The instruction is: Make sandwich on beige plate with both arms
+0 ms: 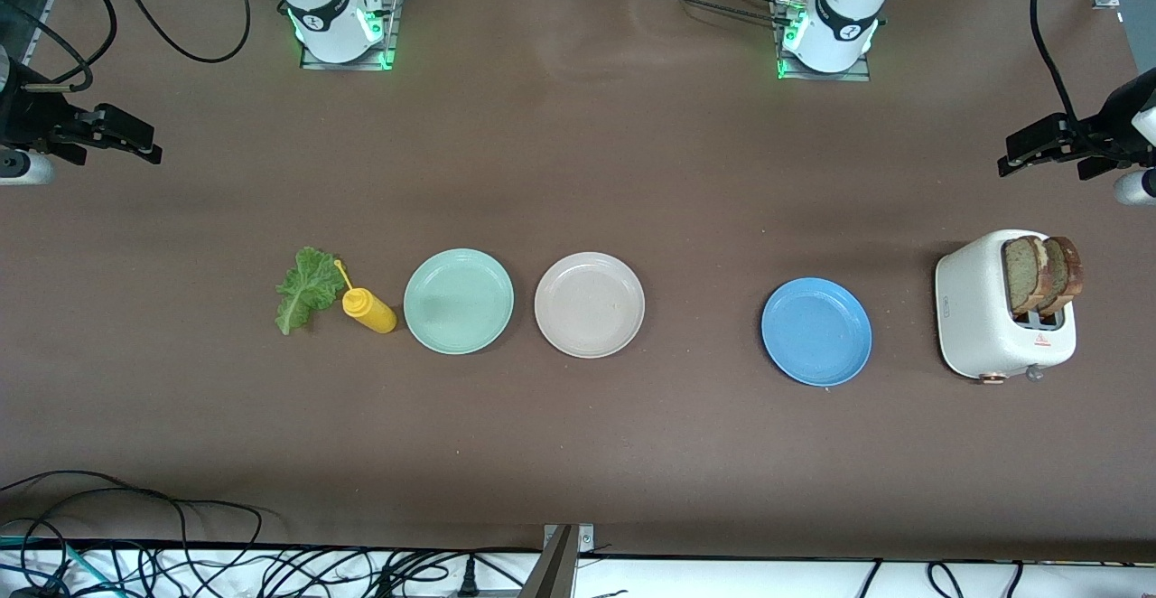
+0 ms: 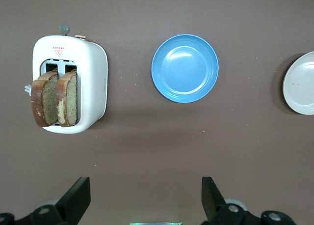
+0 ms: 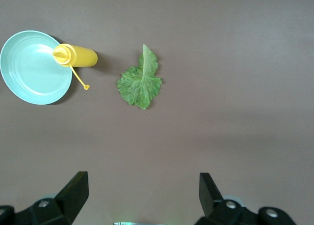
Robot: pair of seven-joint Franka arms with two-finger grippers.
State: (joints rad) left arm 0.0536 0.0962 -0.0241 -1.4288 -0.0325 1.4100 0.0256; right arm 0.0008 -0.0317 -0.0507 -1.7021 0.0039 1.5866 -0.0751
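Nothing assembled yet. Beige plate (image 1: 590, 304) bare near the middle of the tabletop, between mint plate (image 1: 458, 301) and blue plate (image 1: 816, 331). Both toast slices (image 1: 1043, 273) upright in the toaster (image 1: 1002, 309) toward the left arm's end. Lettuce (image 1: 305, 289) flat on the tabletop toward the right arm's end, just beside a yellow bottle (image 1: 368, 309) standing upright by the mint plate's rim.

Left pincer (image 1: 1048, 142) held high over the tabletop's edge at the left arm's end, jaws wide, nothing held. Right pincer (image 1: 113, 133) likewise high over the edge at the right arm's end, jaws wide, empty.

Likely risks from here:
- Toast packed close in adjacent slots; a pinch aimed between them could catch both slices or tip the toaster.
- Lettuce thin and flat; fingers might scrape the tabletop, slip off, or tear the leaf.
- Bottle close to the leaf; a careless approach could knock it over.
- Three same-sized plates in a row; easy to drop a piece on mint or blue by mistake.
- Both arms converging on the beige plate could collide unless taking turns.
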